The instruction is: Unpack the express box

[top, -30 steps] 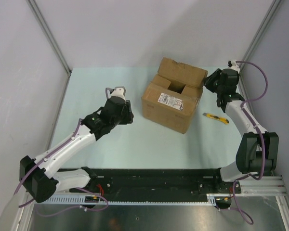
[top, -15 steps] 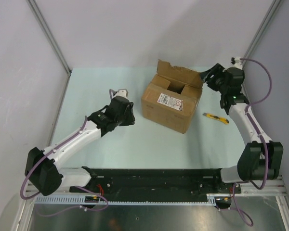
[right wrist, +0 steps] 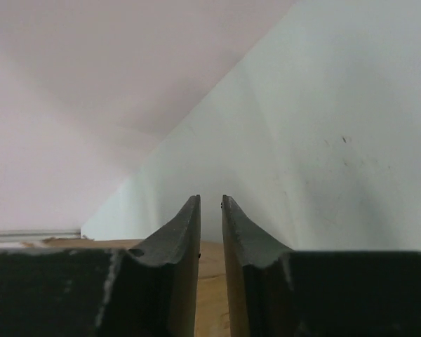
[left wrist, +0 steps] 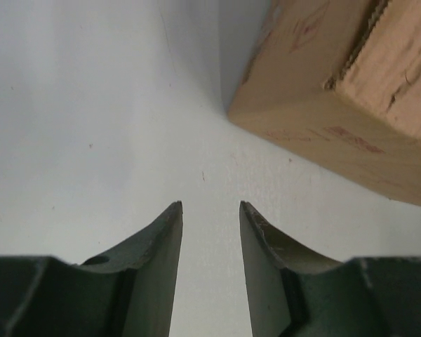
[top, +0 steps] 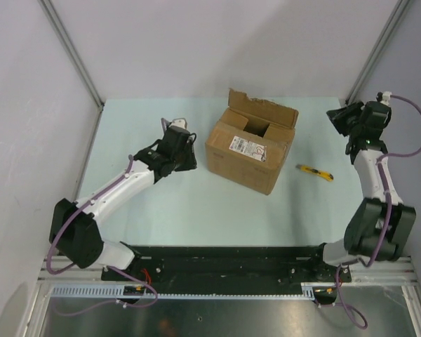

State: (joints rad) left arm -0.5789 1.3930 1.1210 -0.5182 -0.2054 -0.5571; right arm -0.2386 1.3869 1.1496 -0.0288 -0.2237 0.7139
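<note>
1. Nearest me, the two arm bases sit along the near edge of the pale green table (top: 189,203).
2. The left arm reaches forward, left of centre. From its wrist view, the left gripper (left wrist: 210,205) hangs low over bare table. Its fingers are a moderate way apart with nothing between them.
3. A yellow utility knife (top: 314,172) lies flat on the table right of centre. It is near the box's right corner but not touching it.
4. The express box (top: 249,147) stands mid-table toward the far side, turned corner-on to me. A white label (top: 246,146) shows on its top. The top flaps (top: 263,112) are partly folded in and leave a dark square gap. The left gripper is just beside the box's left face, with a gap between them.
5. Farthest, the right gripper (right wrist: 210,200) is raised by the far right corner, well apart from the box. Its fingers are narrowed to a slim slit and hold nothing.
</note>
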